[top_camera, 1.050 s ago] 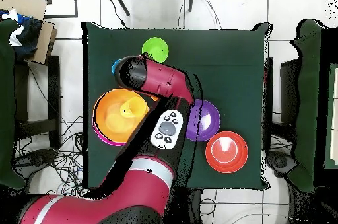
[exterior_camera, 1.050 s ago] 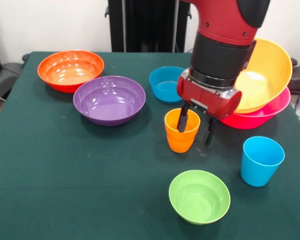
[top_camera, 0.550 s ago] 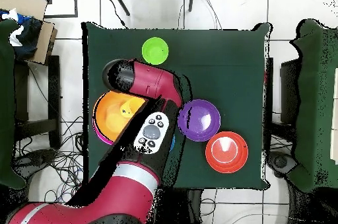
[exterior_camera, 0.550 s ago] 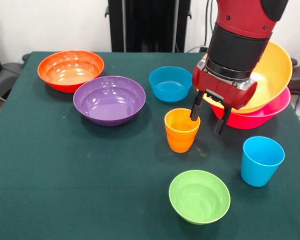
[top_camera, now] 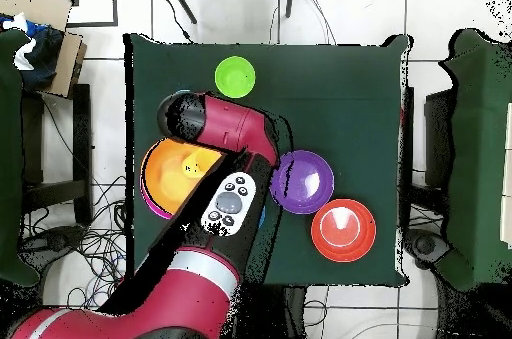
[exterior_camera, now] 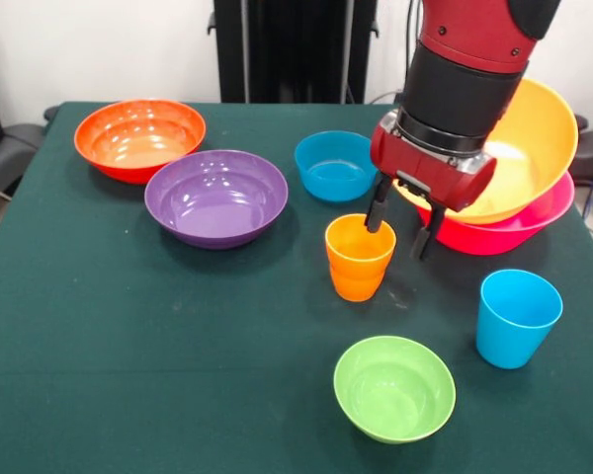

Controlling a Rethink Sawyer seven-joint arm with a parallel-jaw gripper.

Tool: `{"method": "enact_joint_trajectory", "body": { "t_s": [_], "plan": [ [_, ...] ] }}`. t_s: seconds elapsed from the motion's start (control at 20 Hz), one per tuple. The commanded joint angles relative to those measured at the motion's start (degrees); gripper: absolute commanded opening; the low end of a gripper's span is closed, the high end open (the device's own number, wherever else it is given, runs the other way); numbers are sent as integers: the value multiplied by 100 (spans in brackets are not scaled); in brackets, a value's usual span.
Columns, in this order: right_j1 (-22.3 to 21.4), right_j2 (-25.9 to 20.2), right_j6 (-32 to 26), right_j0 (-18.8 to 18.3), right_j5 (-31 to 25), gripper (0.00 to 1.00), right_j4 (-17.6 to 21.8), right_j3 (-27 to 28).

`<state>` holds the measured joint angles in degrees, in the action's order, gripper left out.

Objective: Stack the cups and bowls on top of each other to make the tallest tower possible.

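An orange cup (exterior_camera: pixel 360 257) stands upright mid-table. My gripper (exterior_camera: pixel 401 225) hangs open and empty just right of it, its left finger (exterior_camera: pixel 379 209) close over the cup's right rim. The large yellow-orange bowl (exterior_camera: pixel 529 148) (top_camera: pixel 175 173) leans tilted in the hot pink bowl (exterior_camera: pixel 514 232) as a low tower behind the gripper. A sky blue cup (exterior_camera: pixel 515 316) stands at the right and a lime green bowl (exterior_camera: pixel 393 387) (top_camera: pixel 235 77) in front. In the overhead view the arm hides the gripper and both cups.
A small blue bowl (exterior_camera: pixel 336 165) sits behind the orange cup. A purple bowl (exterior_camera: pixel 215 196) (top_camera: pixel 303 181) and a red-orange bowl (exterior_camera: pixel 139 136) (top_camera: pixel 343 229) lie on the left of the front view. The green cloth (exterior_camera: pixel 128 346) covers the table.
My gripper has risen from the orange cup, where one finger stood inside it, and moved right. The cup stayed in place.
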<state>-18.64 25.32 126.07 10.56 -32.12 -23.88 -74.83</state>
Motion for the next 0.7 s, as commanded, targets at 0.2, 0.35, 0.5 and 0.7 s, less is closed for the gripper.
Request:
{"method": "enact_joint_trajectory", "body": {
  "t_s": [0.2,0.35,0.5,0.7],
  "plan": [
    [397,-311,853,-88,-140,100,190,-372],
    [444,-295,818,-109,-110,100,207,-305],
    [557,-267,877,-90,-97,100,184,-170],
    [785,-250,968,-72,58,100,134,5]
  ]
}}
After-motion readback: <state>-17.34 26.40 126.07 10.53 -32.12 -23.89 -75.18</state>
